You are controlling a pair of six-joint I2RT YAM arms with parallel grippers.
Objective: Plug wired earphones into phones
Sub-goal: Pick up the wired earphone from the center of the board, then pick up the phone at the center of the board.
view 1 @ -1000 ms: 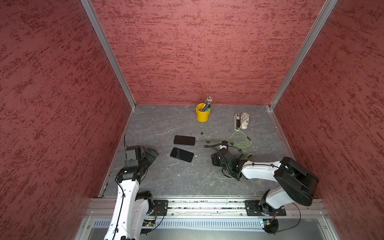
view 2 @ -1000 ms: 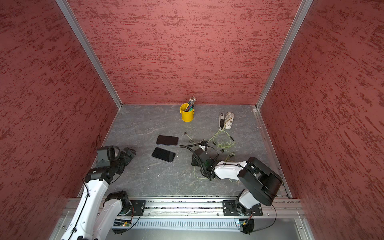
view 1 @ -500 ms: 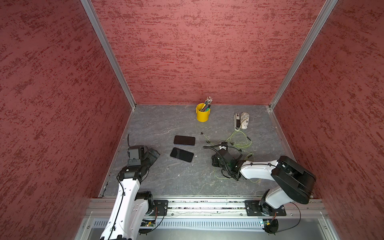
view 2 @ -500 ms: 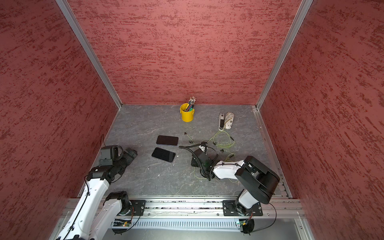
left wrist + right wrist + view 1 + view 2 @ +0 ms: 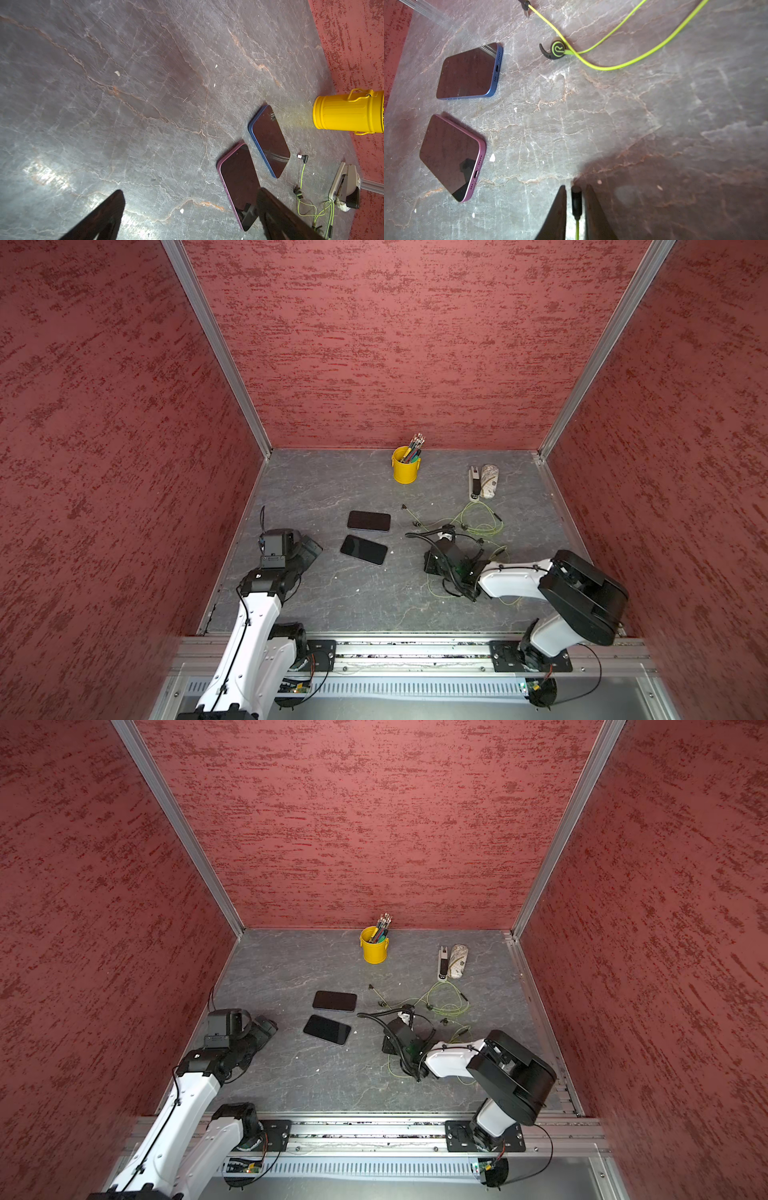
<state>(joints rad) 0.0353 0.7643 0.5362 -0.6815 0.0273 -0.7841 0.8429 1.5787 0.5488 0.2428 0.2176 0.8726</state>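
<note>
Against the back wall stands a yellow bucket [image 5: 406,470] of pens, seen in both top views. Nearer the robot than the bucket, and slightly to its left, the two phones lie flat and screen-up on the grey stone table [image 5: 332,597], close together but not touching. The blue-edged phone [image 5: 369,521] is the closer to the bucket, and the purple-edged phone [image 5: 363,549] lies just beyond it, skewed. In the right wrist view both ports are open and face the side where the cables lie.

The wired earphones [image 5: 478,526] sprawl in loose yellow-green loops to the right of the bucket and nearer the robot than it. One free plug [image 5: 403,507] lies almost straight out from the bucket, near the blue-edged phone's port end but apart from it. An earbud [image 5: 557,49] marked R lies flat on the table with cable crossing beside it.

The right gripper [image 5: 576,187] is low over the table, farther from the bucket than the loops. Its jaws are set narrow around a second black plug [image 5: 576,199], whose green cable runs back between the fingers. Thin slivers of table show on each side of that plug, so whether the pads pinch it cannot be told.

The left gripper [image 5: 190,192] hangs far to the left of the bucket, beyond the purple-edged phone, its fingers spread wide with nothing between them. A white stapler and a mottled pouch [image 5: 488,481] lie side by side to the right of the bucket, near the same wall.
</note>
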